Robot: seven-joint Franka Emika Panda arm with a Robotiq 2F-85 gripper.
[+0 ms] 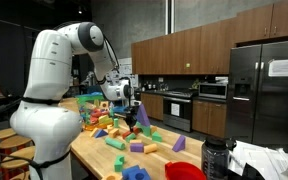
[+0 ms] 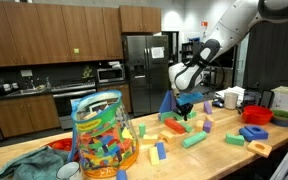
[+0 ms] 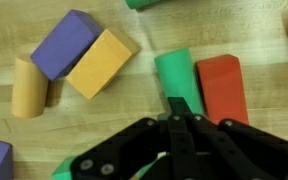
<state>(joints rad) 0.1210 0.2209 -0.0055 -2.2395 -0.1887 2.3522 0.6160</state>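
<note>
My gripper (image 3: 180,110) is shut with its black fingers pressed together and nothing visible between them. It hangs just above a wooden table strewn with foam blocks, as both exterior views show (image 1: 133,107) (image 2: 184,98). In the wrist view the fingertips point at the near end of a green block (image 3: 174,72). A red block (image 3: 222,88) lies beside that green one. A purple block (image 3: 66,45), an orange block (image 3: 102,62) and a tan cylinder (image 3: 28,87) lie to the left.
Several foam blocks cover the wooden table (image 1: 94,150) (image 2: 219,150). A clear bag full of blocks (image 2: 102,135) stands on it. A red bowl (image 1: 184,171) (image 2: 256,115) sits near an edge. Kitchen cabinets and a fridge (image 1: 269,90) stand behind.
</note>
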